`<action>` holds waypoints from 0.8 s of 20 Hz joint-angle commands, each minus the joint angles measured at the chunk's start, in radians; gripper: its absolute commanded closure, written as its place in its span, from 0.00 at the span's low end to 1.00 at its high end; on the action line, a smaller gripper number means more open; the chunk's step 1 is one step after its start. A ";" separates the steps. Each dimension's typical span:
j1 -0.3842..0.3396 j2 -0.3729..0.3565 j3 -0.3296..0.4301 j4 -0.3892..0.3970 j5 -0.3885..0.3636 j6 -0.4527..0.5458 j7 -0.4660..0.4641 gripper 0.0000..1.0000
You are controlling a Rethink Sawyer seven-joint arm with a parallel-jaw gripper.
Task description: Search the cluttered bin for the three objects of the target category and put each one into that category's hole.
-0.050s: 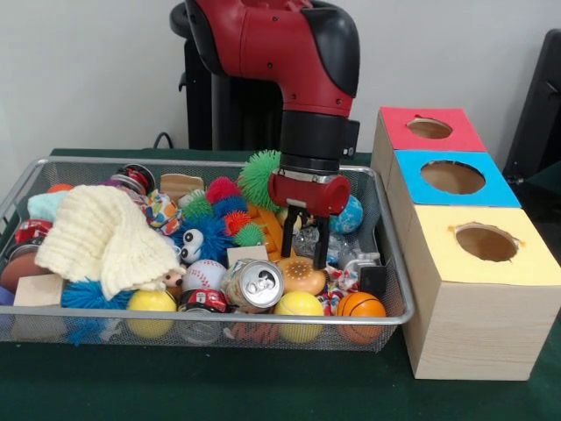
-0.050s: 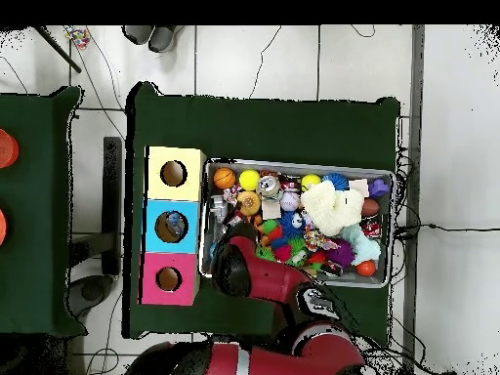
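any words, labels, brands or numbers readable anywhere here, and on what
None can be read.
Silver can: only its top and pull tab face the front camera; no print shows.
Red can: dark markings, too blurred to read.
Red box, blue box, yellow box: plain coloured tops with holes, no lettering.
Overhead view: everything in the bin is too small to read.

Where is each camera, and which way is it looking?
Front view: sits across the table above bin height, looking down on the wire bin of toys and the three boxes; the red arm comes down, its gripper among the toys.
Overhead view: hangs above the table, looking straight down on the bin and boxes; the arm reaches in from the bottom.
Both show the bin, boxes, white knitted cloth and little basketball.
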 commanded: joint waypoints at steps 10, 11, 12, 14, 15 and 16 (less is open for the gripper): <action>0.066 0.208 0.001 -0.050 0.134 -0.056 0.177 0.00; 0.073 0.219 0.002 -0.059 0.145 -0.060 0.177 0.00; 0.075 0.235 0.005 -0.068 0.151 -0.068 0.178 0.00; 0.064 0.266 0.017 -0.086 0.142 -0.067 0.169 0.00; 0.052 0.286 0.030 -0.094 0.129 -0.055 0.162 0.00; 0.050 0.317 0.038 -0.109 0.125 -0.055 0.158 0.00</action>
